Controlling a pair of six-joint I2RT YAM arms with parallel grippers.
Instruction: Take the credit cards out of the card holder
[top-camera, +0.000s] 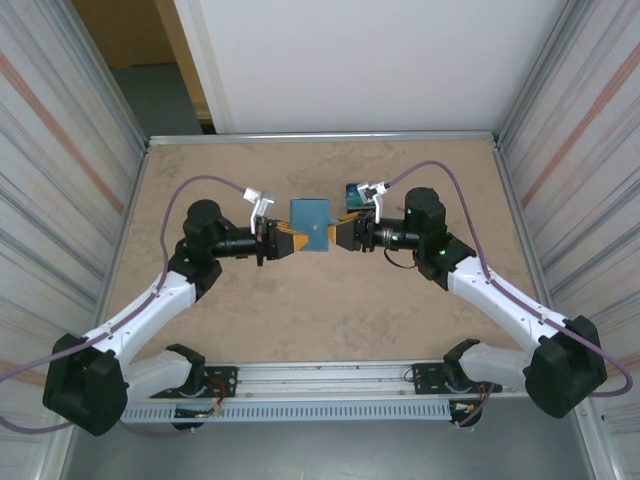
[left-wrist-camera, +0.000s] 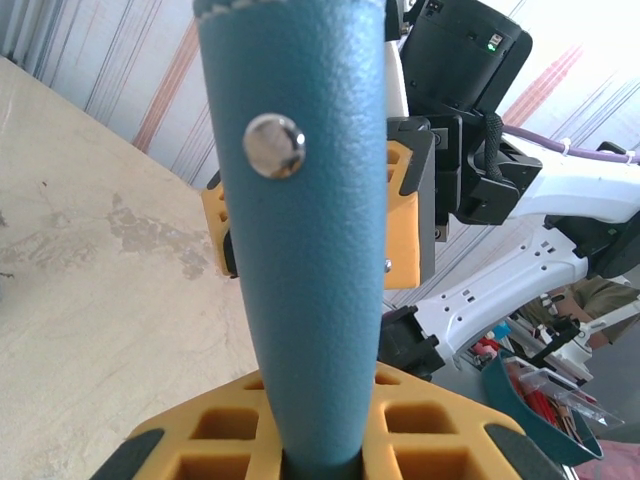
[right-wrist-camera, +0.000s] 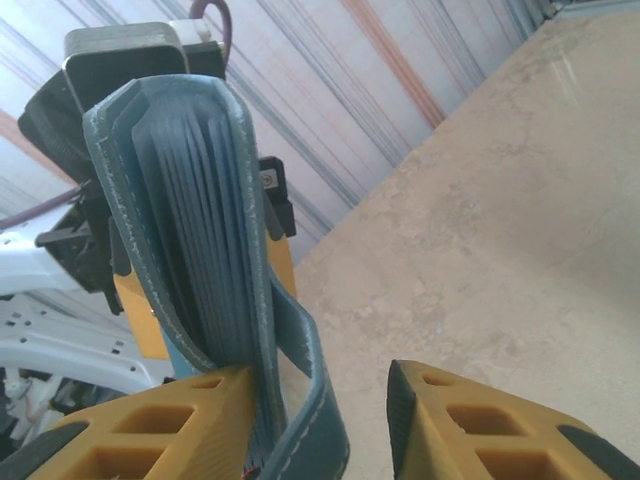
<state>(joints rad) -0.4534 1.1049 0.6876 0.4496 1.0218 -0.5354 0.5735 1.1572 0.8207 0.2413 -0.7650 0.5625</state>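
A tan counter (top-camera: 300, 330) lies between striped walls. At its middle our left fingers (left-wrist-camera: 200, 440) are clamped on the wallet (top-camera: 312, 225), holding it upright, we judge, to steady it for emptying. Our right fingers (right-wrist-camera: 480, 420) stand apart around its loose flap, gripping nothing. The pleated pockets face them, but we cannot make out any cards. Beyond sits a small teal-topped stand (top-camera: 355, 192).
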